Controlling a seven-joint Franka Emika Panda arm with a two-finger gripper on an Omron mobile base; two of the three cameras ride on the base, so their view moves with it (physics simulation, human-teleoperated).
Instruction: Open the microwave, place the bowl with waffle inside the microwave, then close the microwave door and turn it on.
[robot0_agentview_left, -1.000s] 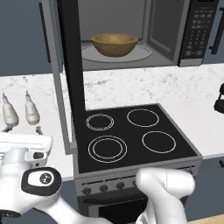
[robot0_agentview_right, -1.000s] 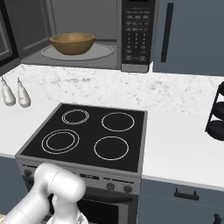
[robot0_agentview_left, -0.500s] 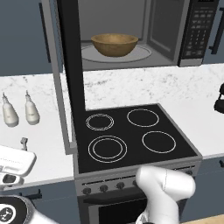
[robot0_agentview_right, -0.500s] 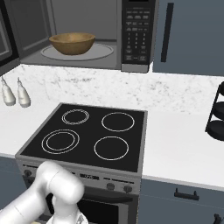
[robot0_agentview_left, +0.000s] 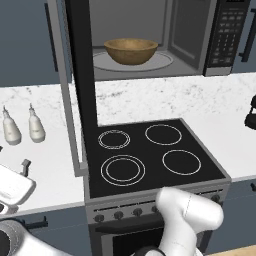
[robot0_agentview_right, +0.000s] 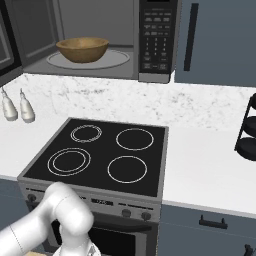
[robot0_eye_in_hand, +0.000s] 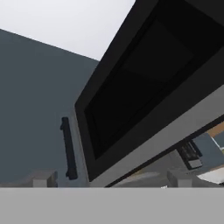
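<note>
A white marbled counter (robot0_agentview_left: 50, 170) runs along the wall, split by a black stovetop (robot0_agentview_left: 150, 155) with four white ring burners. Below it, the oven front (robot0_agentview_right: 120, 210) carries a row of round knobs and a dark handle bar. The backsplash (robot0_agentview_right: 150, 102) is the same pale speckled stone. Two small pale bottles (robot0_agentview_left: 20, 127) stand side by side near the counter's back edge, left of the stove. At the counter's right end stands a black tiered rack (robot0_agentview_right: 246, 132). Dark blue-grey cabinets (robot0_agentview_right: 215, 42) hang above, one with a black vertical handle (robot0_agentview_right: 189, 36). Lower cabinets (robot0_agentview_right: 210, 225) are the same colour. Lighting is even and soft.
</note>
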